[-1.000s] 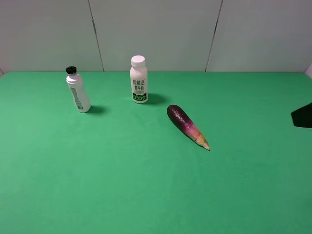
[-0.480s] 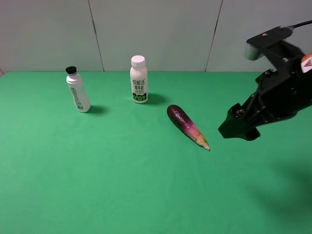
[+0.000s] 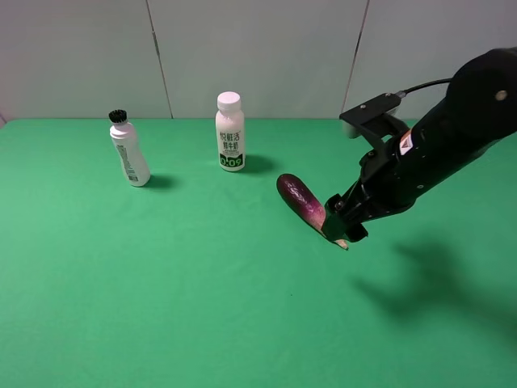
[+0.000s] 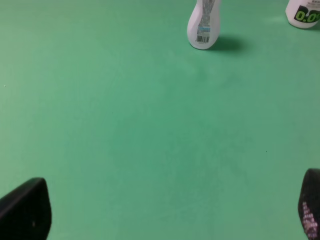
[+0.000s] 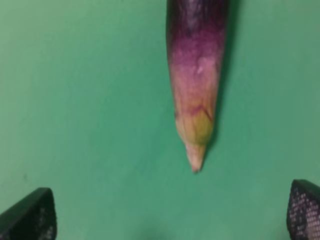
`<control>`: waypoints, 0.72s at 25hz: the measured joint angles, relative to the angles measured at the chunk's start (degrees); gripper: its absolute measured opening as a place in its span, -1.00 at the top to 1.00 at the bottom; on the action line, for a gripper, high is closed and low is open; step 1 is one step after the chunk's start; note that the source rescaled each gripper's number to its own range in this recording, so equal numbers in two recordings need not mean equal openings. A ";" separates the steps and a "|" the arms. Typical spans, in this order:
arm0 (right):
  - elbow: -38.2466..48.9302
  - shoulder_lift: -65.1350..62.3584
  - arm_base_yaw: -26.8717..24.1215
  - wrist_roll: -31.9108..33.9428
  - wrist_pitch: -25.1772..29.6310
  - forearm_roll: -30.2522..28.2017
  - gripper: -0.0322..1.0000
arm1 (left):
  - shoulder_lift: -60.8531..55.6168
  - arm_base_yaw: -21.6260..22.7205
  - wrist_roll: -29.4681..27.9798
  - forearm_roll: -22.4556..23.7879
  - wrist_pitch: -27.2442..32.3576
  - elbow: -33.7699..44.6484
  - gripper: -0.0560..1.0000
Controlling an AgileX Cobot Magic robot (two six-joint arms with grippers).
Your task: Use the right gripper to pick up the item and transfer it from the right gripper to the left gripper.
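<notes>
- The eggplant lies flat on the green table, tan tip toward the right gripper.
- Its fingers spread wide, just by the tip, not touching.
- Fingers of left gripper apart, over table.

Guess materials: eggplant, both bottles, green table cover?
Eggplant: likely plastic or rubber, glossy; bright highlights on the purple skin. White-capped bottle and black-topped bottle: apparently opaque white plastic, slight sheen, printed labels. Table cover: matte, maybe cloth or felt; no glare.

eggplant glossy dark purple fading through pink to tan tip; table green; right hand black.
</notes>
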 joint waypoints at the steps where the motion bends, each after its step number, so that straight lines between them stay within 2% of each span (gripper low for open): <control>1: -0.22 1.24 0.00 -0.58 -0.56 0.55 -1.00 | 0.00 0.00 0.00 0.00 0.00 0.00 -0.96; 8: -4.28 9.88 0.00 -2.94 -3.00 2.07 -1.00 | 0.00 0.00 0.00 0.00 0.00 0.00 -0.96; 18: -5.56 16.85 0.00 -3.13 -6.33 -1.08 -1.00 | 0.00 0.00 0.00 0.00 0.00 0.00 -0.96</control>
